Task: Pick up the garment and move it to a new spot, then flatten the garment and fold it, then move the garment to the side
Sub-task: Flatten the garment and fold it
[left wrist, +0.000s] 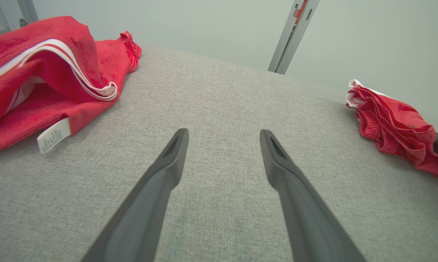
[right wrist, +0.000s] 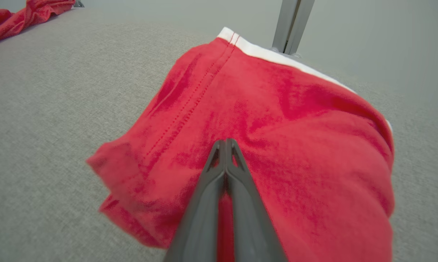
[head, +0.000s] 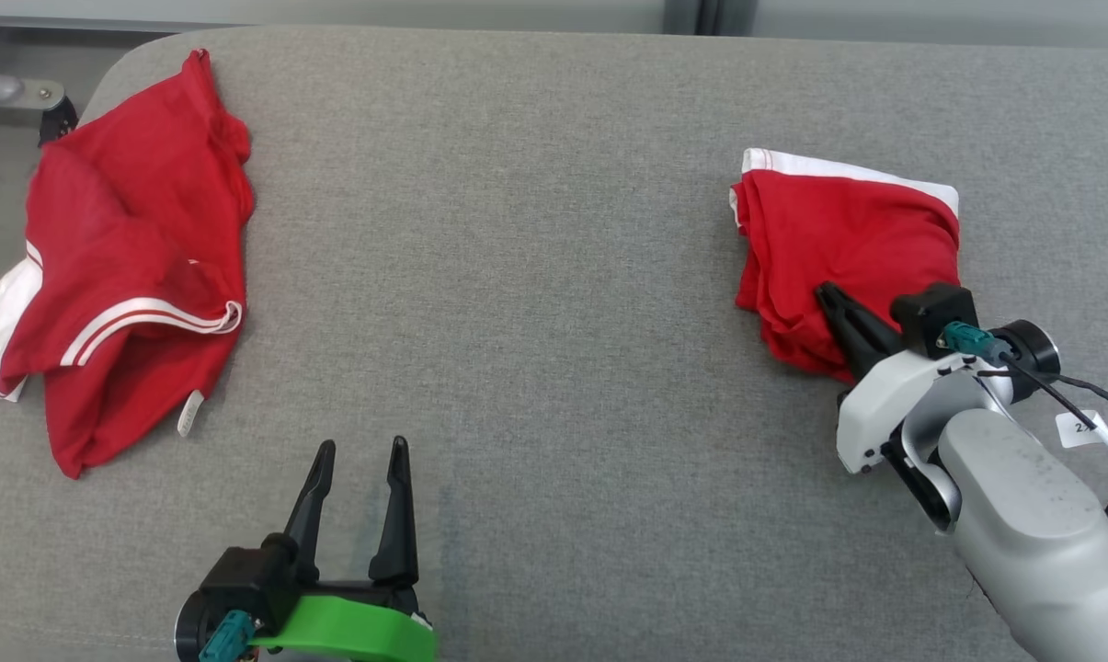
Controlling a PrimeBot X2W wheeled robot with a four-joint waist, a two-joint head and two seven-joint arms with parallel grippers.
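A folded red garment (head: 848,230) with a white band along its far edge lies at the right of the grey padded surface (head: 517,276). My right gripper (head: 827,291) is shut, its fingertips pressed together and lying on the fold's near side. The right wrist view shows those joined fingers (right wrist: 226,142) on top of the red cloth (right wrist: 284,109). My left gripper (head: 362,444) stands open at the front centre, over bare surface, holding nothing. In the left wrist view the open fingers (left wrist: 224,133) point between the folded garment (left wrist: 393,123) and a crumpled one.
A second red garment (head: 131,257) with white stripes lies crumpled at the far left, partly over the surface's edge, its white label (left wrist: 53,135) facing up. A metal post (left wrist: 291,36) stands behind the surface. A metal fitting (head: 6,90) is at the back left corner.
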